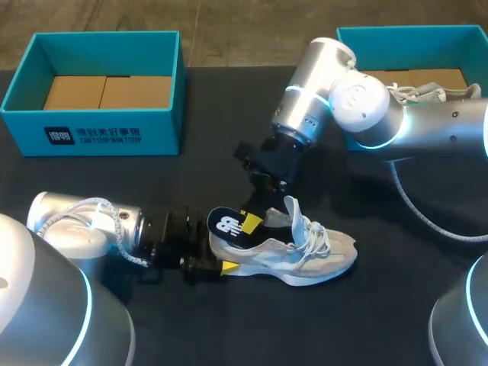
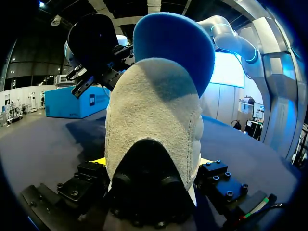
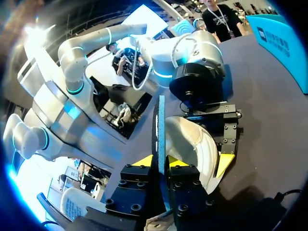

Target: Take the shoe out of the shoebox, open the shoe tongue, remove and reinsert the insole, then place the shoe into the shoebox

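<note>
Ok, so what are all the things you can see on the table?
shoe: one, white and grey, middle of the table
insole: one, black on top and blue beneath, sticking up from the shoe's heel
left shoebox: one, teal, far left, brown cardboard floor inside
right shoebox: one, teal, far right
second shoe: one, pale with white laces, inside the right shoebox
table: one, black
left gripper: one, yellow-tipped, clamped on the shoe's heel
right gripper: one, yellow-tipped, pinching the insole

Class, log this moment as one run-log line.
left gripper: shut on heel of pale grey lace-up sneaker | right gripper: shut on blue-backed black insole, partly out
</note>
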